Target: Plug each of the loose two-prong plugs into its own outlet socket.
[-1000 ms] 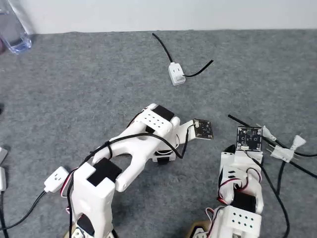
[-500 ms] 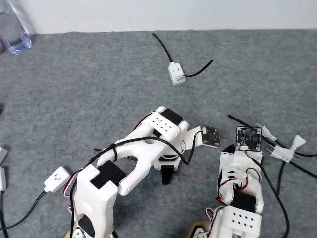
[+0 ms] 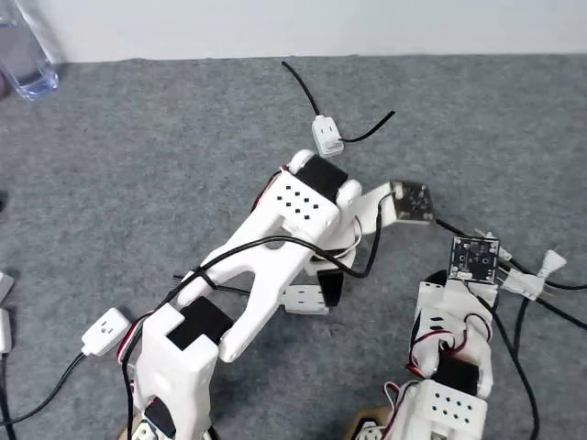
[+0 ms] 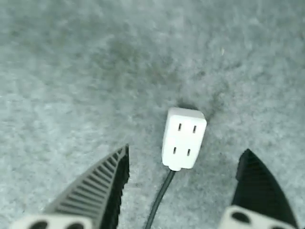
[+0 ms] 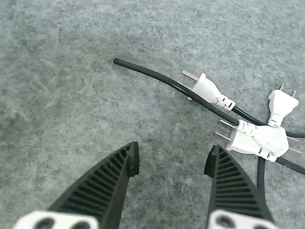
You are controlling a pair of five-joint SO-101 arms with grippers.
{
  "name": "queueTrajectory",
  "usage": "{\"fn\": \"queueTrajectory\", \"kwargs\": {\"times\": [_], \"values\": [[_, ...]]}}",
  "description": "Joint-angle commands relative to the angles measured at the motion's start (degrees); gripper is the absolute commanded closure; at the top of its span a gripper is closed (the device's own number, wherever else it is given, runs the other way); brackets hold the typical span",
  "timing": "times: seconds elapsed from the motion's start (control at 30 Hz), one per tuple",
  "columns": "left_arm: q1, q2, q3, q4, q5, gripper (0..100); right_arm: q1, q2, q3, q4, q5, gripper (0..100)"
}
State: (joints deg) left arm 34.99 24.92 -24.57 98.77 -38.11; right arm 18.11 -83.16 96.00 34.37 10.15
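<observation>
Four white moulded-plastic two-prong plugs (image 5: 257, 137) with bare metal blades lie in a loose cluster over their black rubbery cords (image 5: 157, 78). One plug sits a little apart from the three that touch, and all rest on the grey felt-like table covering (image 5: 62, 71). Well apart from them, near the middle of the table, a white rectangular outlet socket (image 4: 184, 138) lies flat with its slotted face up. It shows two pairs of slots, and its black cord trails off one short end. A second white outlet socket (image 3: 103, 331) lies beside the left arm's base. The left gripper (image 4: 186, 153) hangs above the first socket, its ribbed dark fingers spread wide to either side of it and holding nothing; that arm is stretched far forward from its base. The right gripper (image 5: 174, 148) stands partly open and empty, pointing down at bare covering just short of the plugs, with its arm folded close to its base.
</observation>
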Motion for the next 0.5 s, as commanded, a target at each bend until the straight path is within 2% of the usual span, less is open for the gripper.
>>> {"fn": "queueTrajectory", "kwargs": {"times": [0.0,0.23,0.47], "values": [[1.14,-0.44,-4.70,1.76,2.64,66,1.45,-0.40,-1.32,-1.19,-0.53,77.9],[3.87,-1.05,-16.66,1.85,12.40,66,1.45,-0.40,-1.32,-1.27,-0.53,77.9],[2.55,-10.29,-26.86,1.85,18.90,66,1.36,-0.40,-1.32,-1.27,-0.53,77.9]]}}
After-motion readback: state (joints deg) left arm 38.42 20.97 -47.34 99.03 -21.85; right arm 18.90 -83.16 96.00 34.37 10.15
